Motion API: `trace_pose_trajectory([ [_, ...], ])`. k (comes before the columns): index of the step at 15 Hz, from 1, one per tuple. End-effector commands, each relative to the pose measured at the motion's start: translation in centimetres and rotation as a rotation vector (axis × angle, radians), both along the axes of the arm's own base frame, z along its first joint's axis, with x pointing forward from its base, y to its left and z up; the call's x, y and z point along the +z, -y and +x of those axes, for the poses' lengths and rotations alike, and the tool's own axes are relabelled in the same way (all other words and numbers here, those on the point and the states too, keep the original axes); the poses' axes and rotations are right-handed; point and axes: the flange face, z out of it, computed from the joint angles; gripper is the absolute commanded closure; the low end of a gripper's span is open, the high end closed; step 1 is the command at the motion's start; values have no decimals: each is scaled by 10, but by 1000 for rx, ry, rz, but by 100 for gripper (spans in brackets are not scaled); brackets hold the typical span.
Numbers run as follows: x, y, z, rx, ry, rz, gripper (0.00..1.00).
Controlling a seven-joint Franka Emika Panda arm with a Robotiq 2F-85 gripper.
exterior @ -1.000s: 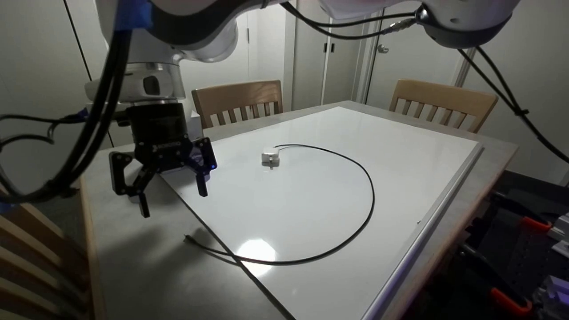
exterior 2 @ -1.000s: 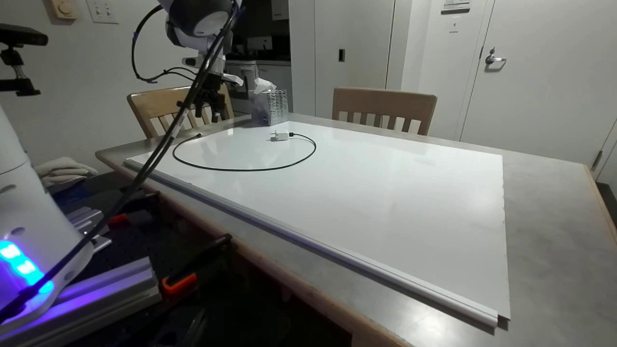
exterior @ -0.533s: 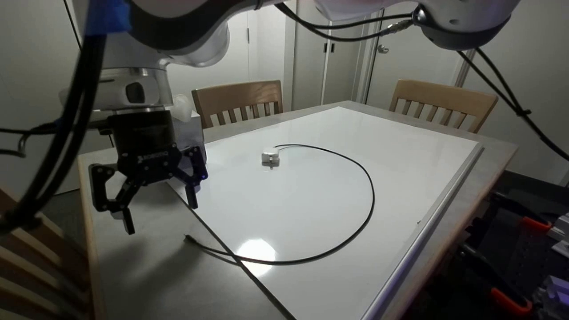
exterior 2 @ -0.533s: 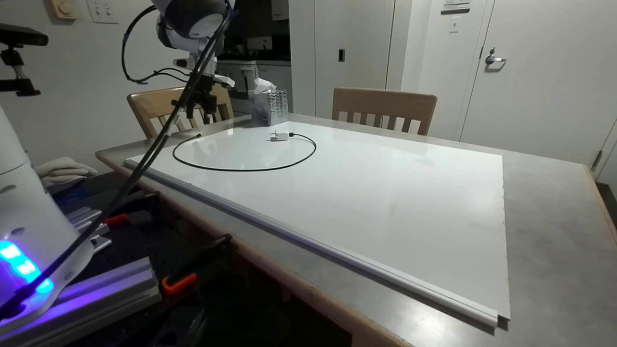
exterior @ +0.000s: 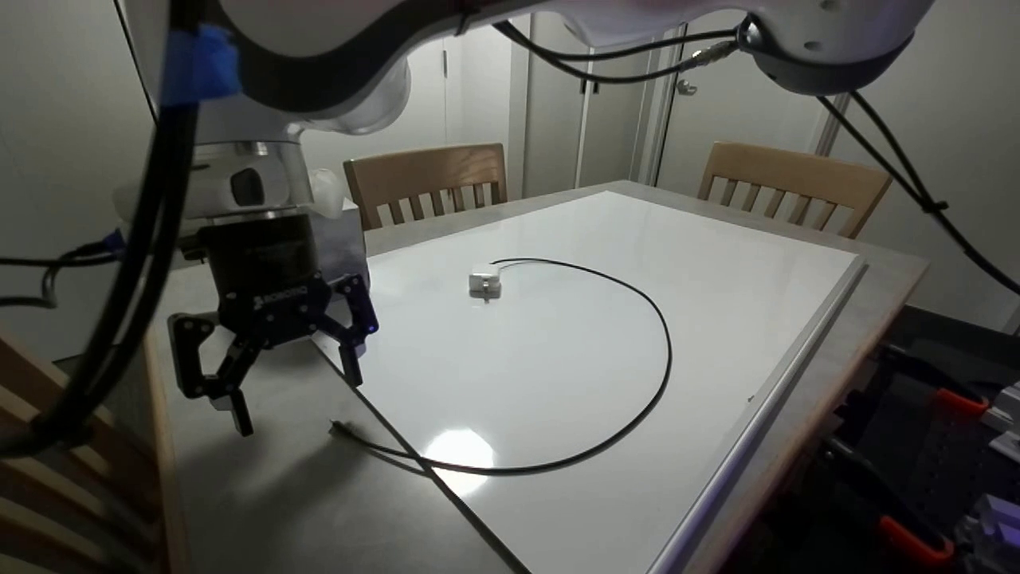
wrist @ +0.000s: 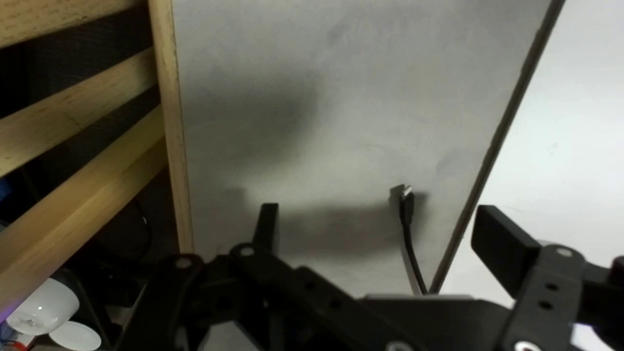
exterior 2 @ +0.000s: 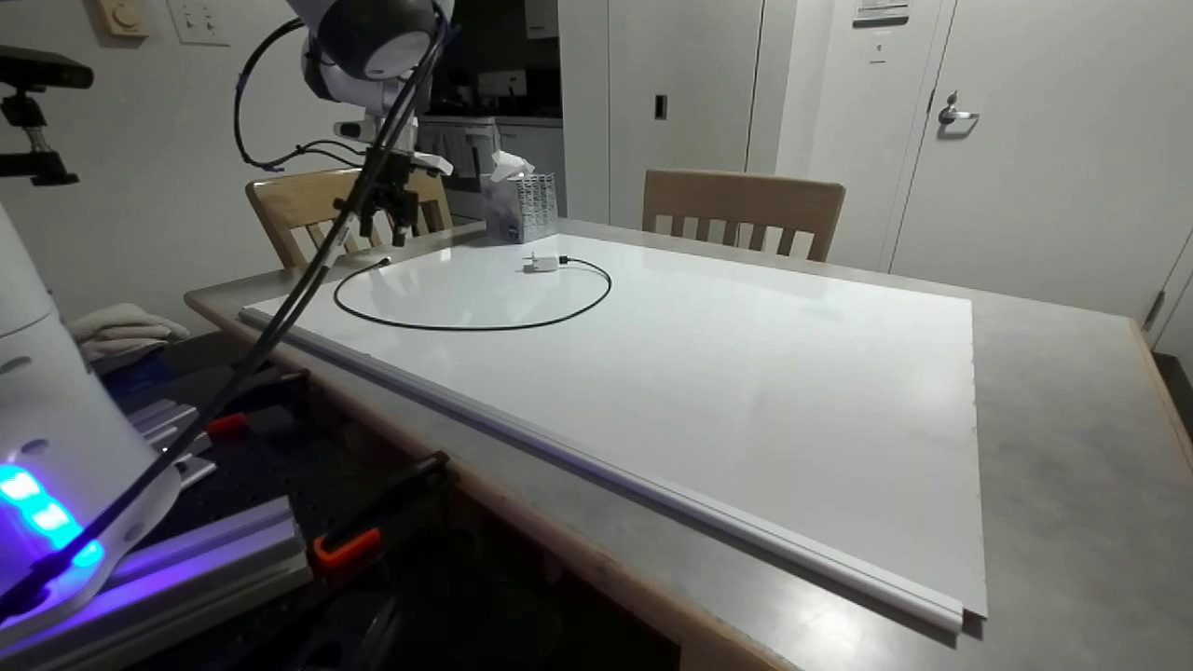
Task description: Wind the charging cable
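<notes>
Black and thin, the charging cable (exterior: 669,355) curves away from your fingers (wrist: 265,226) across the white board (exterior: 558,351); its dark plug (wrist: 406,209) lies over the grey tabletop (wrist: 360,146), seen between them in the wrist view; your gripper (exterior: 296,396) hangs above, fingers spread wide.

A home or office room; which of the 2 cannot be told. In an exterior view, 3 wooden chairs (exterior: 430,169) stand at a table (exterior: 382,526). In both exterior views a tissue box (exterior 2: 511,211) stands on it. Beyond, in an exterior view, are a kitchen counter (exterior 2: 529,121) and a door (exterior 2: 1053,186) with a lever handle (exterior 2: 960,116).
</notes>
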Motion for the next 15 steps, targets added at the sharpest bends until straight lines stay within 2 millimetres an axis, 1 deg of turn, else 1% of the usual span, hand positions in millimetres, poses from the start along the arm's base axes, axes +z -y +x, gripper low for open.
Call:
trace_pose_trajectory([
  [1, 3, 7, 1, 28, -16, -3, 0],
  [9, -3, 6, -4, 29, -14, 5, 0],
  [15, -12, 6, -14, 30, -37, 23, 0],
])
